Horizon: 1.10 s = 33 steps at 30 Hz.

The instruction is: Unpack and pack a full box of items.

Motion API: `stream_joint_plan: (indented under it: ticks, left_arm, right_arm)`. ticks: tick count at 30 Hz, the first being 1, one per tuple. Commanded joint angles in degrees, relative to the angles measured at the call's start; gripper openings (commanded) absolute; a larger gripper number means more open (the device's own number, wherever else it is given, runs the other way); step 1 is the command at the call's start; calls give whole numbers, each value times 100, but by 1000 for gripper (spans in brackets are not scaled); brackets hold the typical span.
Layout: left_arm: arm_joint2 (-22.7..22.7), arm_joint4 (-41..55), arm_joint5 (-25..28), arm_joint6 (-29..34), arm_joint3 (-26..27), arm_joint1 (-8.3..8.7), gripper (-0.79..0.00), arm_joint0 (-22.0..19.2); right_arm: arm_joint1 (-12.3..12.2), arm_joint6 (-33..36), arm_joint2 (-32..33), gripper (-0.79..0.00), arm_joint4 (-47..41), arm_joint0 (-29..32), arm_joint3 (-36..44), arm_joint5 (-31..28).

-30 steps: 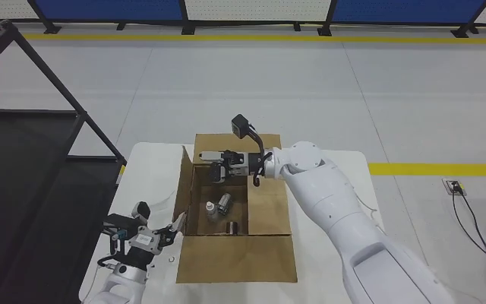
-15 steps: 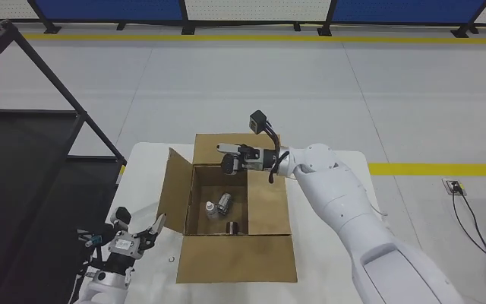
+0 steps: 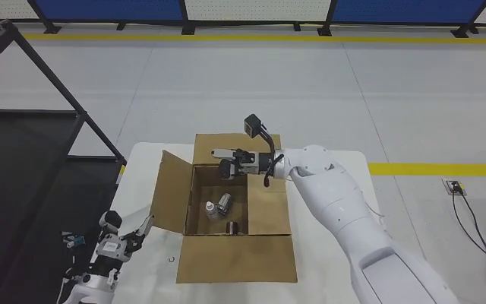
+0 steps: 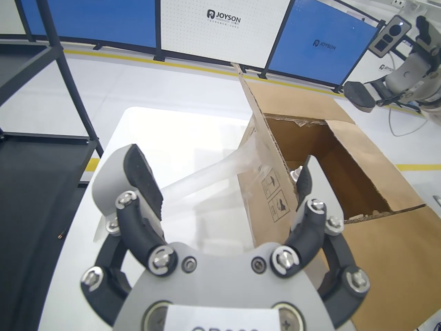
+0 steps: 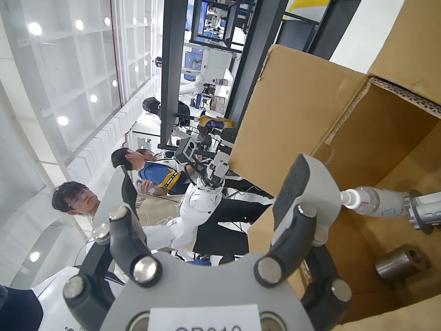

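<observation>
Flap (image 3: 168, 194) upright between box (image 3: 269, 213) interior and left hand (image 4: 220, 168), spread empty; right hand (image 5: 211, 170) spread empty over box.

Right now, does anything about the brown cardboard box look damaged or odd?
Yes. The brown cardboard box has ragged, torn edges along its flap folds, and a strip of clear tape stretches from its raised side flap towards the left tool.
</observation>
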<state>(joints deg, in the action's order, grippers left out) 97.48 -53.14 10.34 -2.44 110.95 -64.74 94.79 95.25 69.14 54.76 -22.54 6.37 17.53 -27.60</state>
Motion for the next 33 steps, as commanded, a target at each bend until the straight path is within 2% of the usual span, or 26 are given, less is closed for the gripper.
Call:
stream_joint_plan:
  ticks: [1,6,12,18,26,29,33]
  left_arm:
    - [-32,3,163,9,45,-1,0,33]
    - [56,201,368,65,2,-3,0,69]
    - [241,535,444,183,-327,-6,0,53]
    - [510,1305,889,419,-681,4,0,58]
    - [812,1744,1260,354,-814,8,0,140]
    - [794,1743,1252,564,-981,14,0,98]
    - [647,1657,1414,1142,-1289,45,0,-121]
  right_arm:
    - [45,-151,-68,0,106,15,30,68]
    - [163,-196,-190,0,200,27,27,232]
    - [290,-170,-278,0,231,10,-83,365]
    - [388,-180,-334,0,283,-29,-177,379]
    - [452,-162,-324,0,296,-91,-289,345]
    - [467,-159,-314,0,301,-103,-317,349]
    - [484,-154,-301,0,316,-115,-337,347]
